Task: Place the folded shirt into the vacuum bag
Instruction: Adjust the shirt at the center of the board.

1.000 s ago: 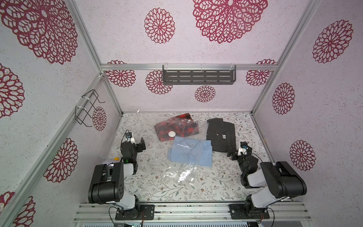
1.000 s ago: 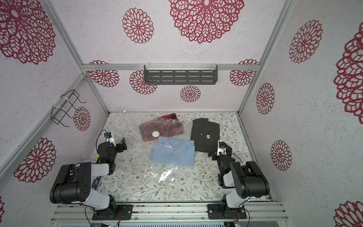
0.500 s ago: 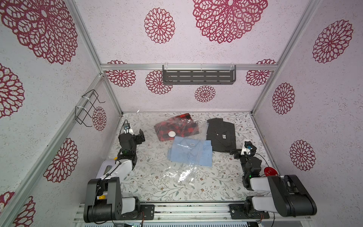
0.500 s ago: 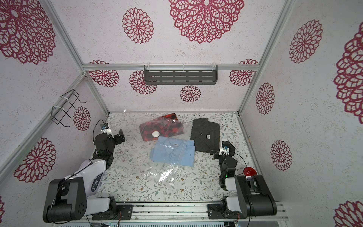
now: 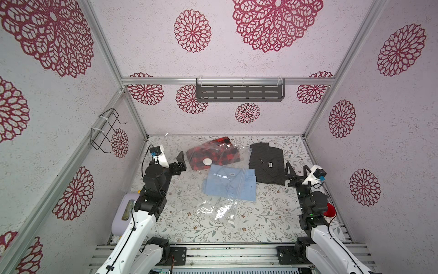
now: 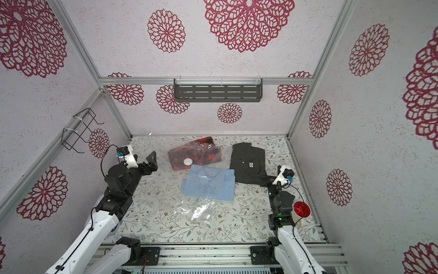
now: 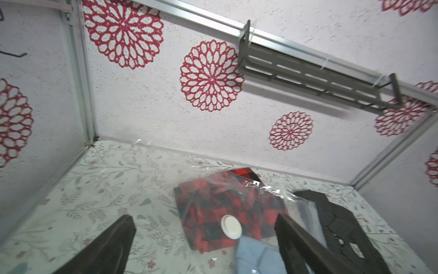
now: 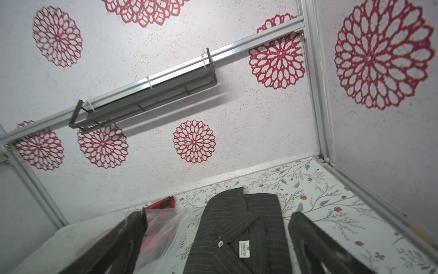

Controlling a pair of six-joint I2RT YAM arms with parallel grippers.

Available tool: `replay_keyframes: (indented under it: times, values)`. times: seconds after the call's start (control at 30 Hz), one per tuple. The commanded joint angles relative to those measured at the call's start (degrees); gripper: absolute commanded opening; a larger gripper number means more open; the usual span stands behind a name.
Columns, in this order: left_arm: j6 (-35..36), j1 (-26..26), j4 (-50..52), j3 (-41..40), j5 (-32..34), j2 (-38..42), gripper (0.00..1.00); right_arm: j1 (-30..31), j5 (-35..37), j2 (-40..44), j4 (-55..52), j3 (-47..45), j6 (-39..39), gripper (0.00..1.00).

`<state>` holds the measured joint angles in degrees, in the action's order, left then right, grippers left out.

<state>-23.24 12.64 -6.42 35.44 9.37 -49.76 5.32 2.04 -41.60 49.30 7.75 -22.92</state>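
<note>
Vacuum bag (image 5: 222, 208) covers plaid shirt (image 5: 220, 156) | dark shirt (image 5: 265, 163) just beside — untouched | left gripper (image 5: 180, 162), right gripper (image 5: 296, 169) spread, empty

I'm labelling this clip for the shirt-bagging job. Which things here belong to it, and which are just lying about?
Job: vacuum bag, dark striped shirt beside it, red plaid shirt and blue shirt largely under its plastic, left gripper and right gripper, both open.
Lying about: red cup, lilac object, grey wall shelf, wire rack.

Left tool (image 5: 180, 163) spread wide, empty, right tool (image 5: 296, 167) likewise, 2 arms stretched forward
</note>
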Motion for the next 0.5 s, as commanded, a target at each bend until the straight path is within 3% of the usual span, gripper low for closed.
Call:
replay_keyframes:
  times: [0.0, 0.07, 0.23, 0.47]
  values:
    - [-10.8, 1.1, -9.6, -10.5, 0.1, -3.3, 0.97, -0.8, -6.4, 0.0, -4.5, 2.6, -5.7, 1.0]
    - [-11.4, 1.2, -13.3, -11.1, -1.9, -6.7, 0.97, -0.8, -9.9, -4.6, -10.1, 7.8, -4.6, 0.99]
    - [-13.5, 4.5, -1.6, -3.9, 2.0, -12.1, 0.97, -0.8, -20.7, -19.4, -15.2, 17.1, -5.3, 0.99]
    - [-15.0, 8.2, -1.1, -3.4, 0.7, -20.4, 0.97, -0.1, -27.5, -37.4, -30.0, 31.5, -5.2, 0.99]
